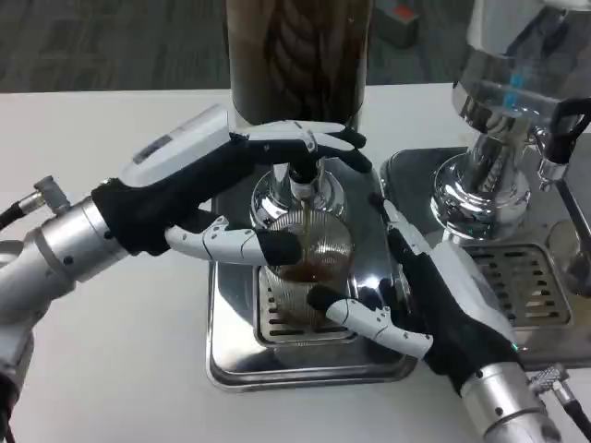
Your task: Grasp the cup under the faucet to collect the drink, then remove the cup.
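Cup [309,268]: the ribbed clear cup stood on the drip tray [231,355] directly under the faucet [302,185], with a thin brown stream falling into it and a shallow pool of drink at the bottom.
Right hand [434,305]: nearest the camera, it was spread open beside the cup at the right and front, thumb reaching across the cup's lower front and the other fingers up along its far-right side; how firm any contact with the cup was could not be told.
Left hand [231,198]: it lay over the cup from the left, upper fingers resting on the faucet's tap, thumb stretched out in the air above the cup's left side; it pressed the tap and clasped nothing.
Spill risk: drawing the cup away while the stream ran would likely send drink onto the tray grate [272,318].
Tipping risk: a knock from the open right hand might make the cup tilt as it filled and grew heavier.
Overflow risk: holding the tap too long could overfill the cup.
Dispenser tank [300,51]: the dark tank stood behind the faucet.
Second dispenser [503,120]: it stood to the right, well apart from the cup.
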